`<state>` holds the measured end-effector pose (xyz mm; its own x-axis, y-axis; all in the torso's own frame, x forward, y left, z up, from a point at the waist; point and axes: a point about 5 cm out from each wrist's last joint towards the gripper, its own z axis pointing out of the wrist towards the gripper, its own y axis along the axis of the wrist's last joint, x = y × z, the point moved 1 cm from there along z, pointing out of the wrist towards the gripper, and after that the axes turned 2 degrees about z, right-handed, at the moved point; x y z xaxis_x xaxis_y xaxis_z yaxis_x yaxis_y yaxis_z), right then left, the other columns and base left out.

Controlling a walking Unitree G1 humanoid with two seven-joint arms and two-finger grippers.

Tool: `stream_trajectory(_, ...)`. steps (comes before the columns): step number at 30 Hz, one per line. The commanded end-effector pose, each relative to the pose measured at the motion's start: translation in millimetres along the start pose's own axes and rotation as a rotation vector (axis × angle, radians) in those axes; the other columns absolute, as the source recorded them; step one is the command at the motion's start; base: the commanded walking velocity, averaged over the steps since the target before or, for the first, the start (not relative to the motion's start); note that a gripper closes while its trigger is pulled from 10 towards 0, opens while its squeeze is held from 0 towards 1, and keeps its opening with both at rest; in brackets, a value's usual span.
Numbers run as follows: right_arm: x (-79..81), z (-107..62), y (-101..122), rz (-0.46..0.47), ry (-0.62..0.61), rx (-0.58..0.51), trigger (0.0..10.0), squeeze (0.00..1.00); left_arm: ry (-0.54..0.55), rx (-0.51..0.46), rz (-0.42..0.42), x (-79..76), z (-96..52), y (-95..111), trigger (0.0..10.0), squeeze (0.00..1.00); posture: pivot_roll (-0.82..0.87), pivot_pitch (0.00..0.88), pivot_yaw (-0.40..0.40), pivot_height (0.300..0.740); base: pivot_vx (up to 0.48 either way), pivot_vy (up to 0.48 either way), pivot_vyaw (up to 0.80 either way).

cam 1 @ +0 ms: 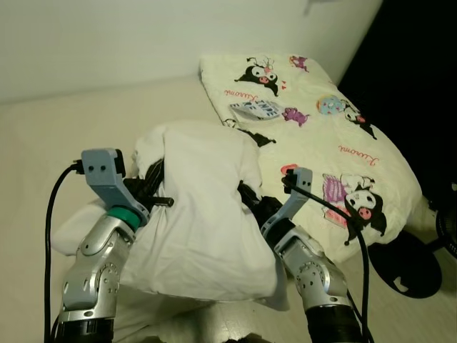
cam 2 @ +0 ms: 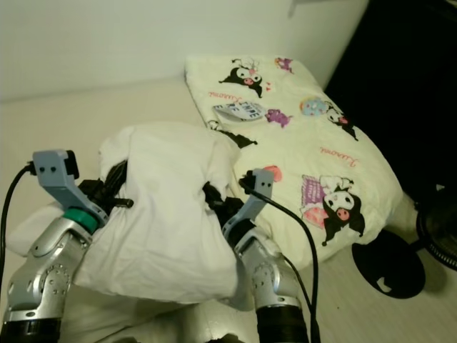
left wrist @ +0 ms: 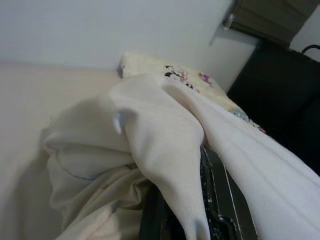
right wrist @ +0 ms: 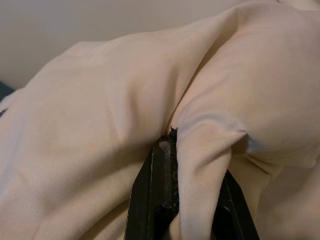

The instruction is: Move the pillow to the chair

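A big white pillow (cam 1: pixel 203 207) hangs between my two arms, above a cream bed (cam 1: pixel 71 136). My left gripper (cam 1: pixel 153 187) is shut on the pillow's left side, its black fingers (left wrist: pixel 210 200) pinching a fold of white cloth. On the pillow's right side my right gripper (cam 1: pixel 251 200) is also shut, with a ridge of cloth squeezed between its fingers (right wrist: pixel 157 200). The pillow's bulk hides most of both grippers' fingers in the eye views. Another white pillow (cam 1: pixel 78 229) lies under my left arm.
A cream cushion printed with cartoon figures (cam 1: pixel 335 150) lies to the right, a small patterned item (cam 1: pixel 255 108) on top of it. At the lower right stands a round black base (cam 1: pixel 403 268), with dark furniture (cam 1: pixel 421 78) behind. A pale wall (cam 1: pixel 107 43) lies ahead.
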<state>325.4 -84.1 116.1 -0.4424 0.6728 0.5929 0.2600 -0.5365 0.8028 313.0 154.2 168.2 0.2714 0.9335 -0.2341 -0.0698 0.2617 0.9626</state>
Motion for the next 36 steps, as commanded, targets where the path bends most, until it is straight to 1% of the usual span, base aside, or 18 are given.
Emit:
stream_trajectory(1, 10.0, 5.2, -3, -0.006, 0.04, -0.001, 10.0, 0.0, -0.081, -0.01, 0.006, -16.3, 6.1, 2, 10.0, 0.0, 0.18, 0.0, -0.01, 0.74, 0.0, 0.0, 0.0)
stream_trajectory(7, 7.4, 2.7, -5, -0.01, 0.021, -0.001, 10.0, 0.0, -0.08, 0.003, 0.014, -15.2, 6.5, 2, 10.0, 0.0, 0.18, 0.0, -0.005, 0.74, 0.0, 0.0, 0.0)
stream_trajectory(12, 5.6, 2.6, -6, -0.049, 0.005, 0.001, 10.0, 0.0, -0.08, 0.004, 0.019, -15.7, 7.5, 1, 10.0, 0.0, 0.18, 0.0, -0.013, 0.74, 0.0, 0.0, 0.0)
stream_trajectory(14, 2.5, 3.5, -5, -0.087, -0.017, -0.002, 10.0, 0.0, -0.088, 0.0, 0.04, -17.4, 11.5, 3, 10.0, 0.0, 0.2, 0.001, -0.025, 0.74, 0.0, 0.0, 0.0)
stream_trajectory(17, 1.4, 4.7, -7, -0.103, -0.026, 0.004, 10.0, 0.0, -0.101, -0.001, 0.077, -17.6, 15.1, 7, 10.0, 0.0, 0.2, 0.001, -0.025, 0.74, 0.0, 0.0, 0.0)
stream_trajectory(25, 4.8, 8.7, -18, -0.117, -0.04, 0.017, 10.0, 0.0, -0.074, 0.012, 0.109, -7.7, 16.0, 12, 10.0, 0.0, 0.23, 0.0, -0.009, 0.74, 0.0, 0.0, 0.0)
stream_trajectory(28, 3.7, 10.4, -21, -0.136, -0.065, 0.016, 10.0, 0.0, -0.031, 0.042, 0.128, -1.2, 14.3, 6, 10.0, 0.0, 0.24, 0.0, -0.003, 0.74, 0.0, 0.0, 0.0)
stream_trajectory(30, 0.0, 10.9, -20, -0.144, -0.099, 0.007, 10.0, 0.0, -0.006, 0.053, 0.119, 2.2, 12.6, 1, 10.0, 0.0, 0.24, 0.0, -0.003, 0.74, 0.0, 0.0, 0.0)
stream_trajectory(32, -1.0, 12.0, -17, -0.154, -0.107, -0.003, 10.0, 0.0, 0.029, 0.073, 0.127, 7.2, 9.4, -6, 10.0, 0.0, 0.23, 0.0, -0.014, 0.74, 0.0, 0.0, 0.0)
stream_trajectory(35, -2.1, 12.3, -15, -0.164, -0.107, -0.008, 10.0, 0.0, 0.047, 0.087, 0.129, 9.3, 5.8, -11, 10.0, 0.0, 0.22, 0.0, -0.033, 0.74, 0.0, 0.0, 0.0)
stream_trajectory(36, -2.8, 12.3, -14, -0.17, -0.106, -0.008, 10.0, 0.0, 0.05, 0.088, 0.123, 9.4, 3.9, -13, 10.0, 0.0, 0.22, 0.0, -0.052, 0.74, 0.0, 0.0, 0.0)
